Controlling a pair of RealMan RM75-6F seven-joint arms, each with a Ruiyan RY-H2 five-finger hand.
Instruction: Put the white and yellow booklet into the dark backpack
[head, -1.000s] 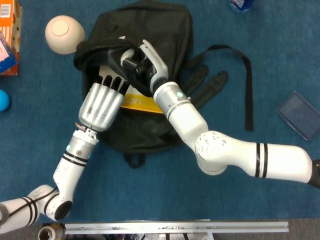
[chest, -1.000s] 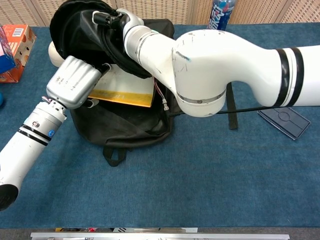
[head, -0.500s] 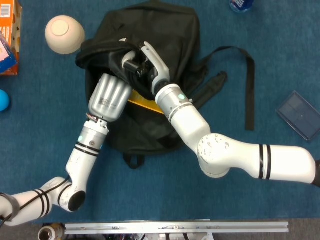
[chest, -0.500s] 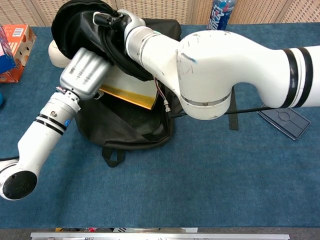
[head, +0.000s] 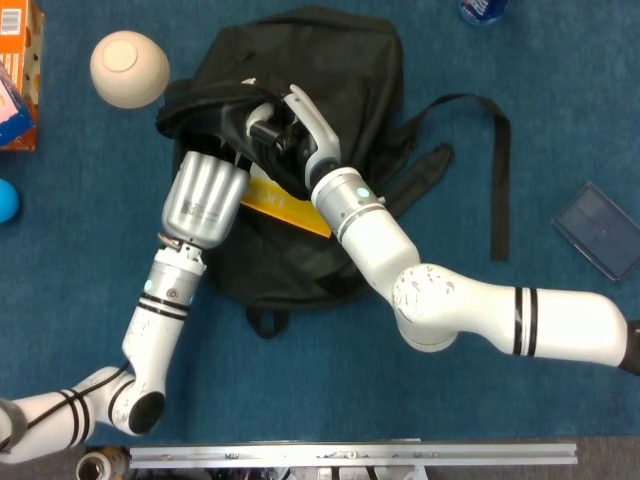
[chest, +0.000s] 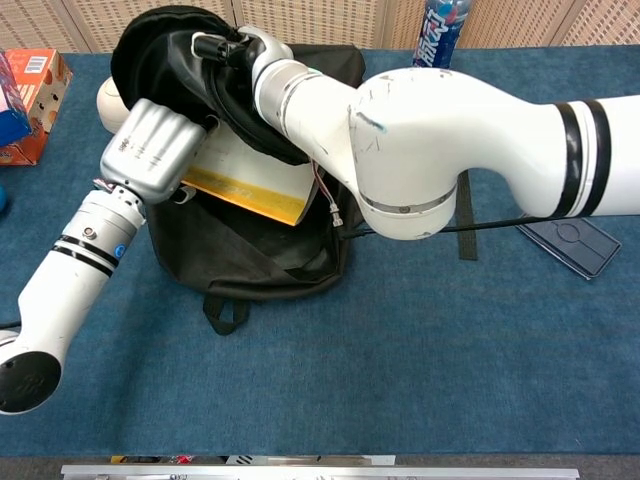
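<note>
- Since half a second ago, the left hand (head: 203, 197) has been drawn back a little from the bag mouth, and more of the white and yellow booklet (chest: 250, 172) is exposed; a second ago the hand sat about where it is now, so a push-and-retreat is suggested.
- Its fingers (head: 215, 158) are pointed into the opening, their tips hidden under the flap; whether the booklet is gripped or only pressed cannot be told.
- The booklet is lain half inside the dark backpack (head: 330, 70), its white face running under the flap ahead of those fingers and its yellow edge trailing out beside the hand's back.
- The upper flap of the opening is held up by the right hand (head: 283, 128); its fingers are closed on the black fabric, directly above the left hand's fingertips.
- It is judged that the insertion is unfinished: another push deeper is called for while the mouth is kept raised.
- A cream bowl (head: 128, 68) is seen just beyond the backpack, on the far left.
</note>
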